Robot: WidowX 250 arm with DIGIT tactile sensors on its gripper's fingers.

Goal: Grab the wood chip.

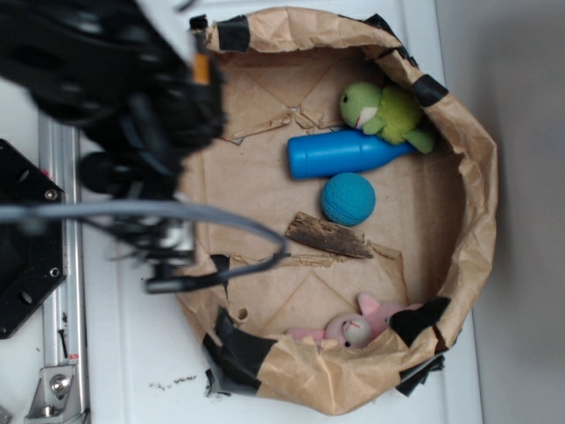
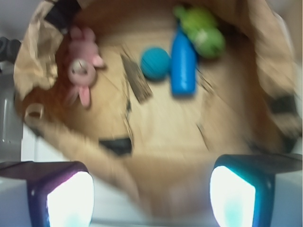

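Exterior view: the wood chip (image 1: 327,236) lies flat on the floor of the brown paper nest (image 1: 477,177), just beside the teal ball (image 1: 348,199), on the side away from the blue bottle (image 1: 340,154). A green plush (image 1: 381,111) touches the bottle's neck; a pink plush (image 1: 353,329) sits against the nest wall, apart from the chip. Wrist view: the hand (image 2: 151,198) is spread wide and holds nothing, hanging over the nest rim, well apart from the chip.

surface: white table (image 1: 132,353) | on it: brown paper basket (image 1: 477,177)
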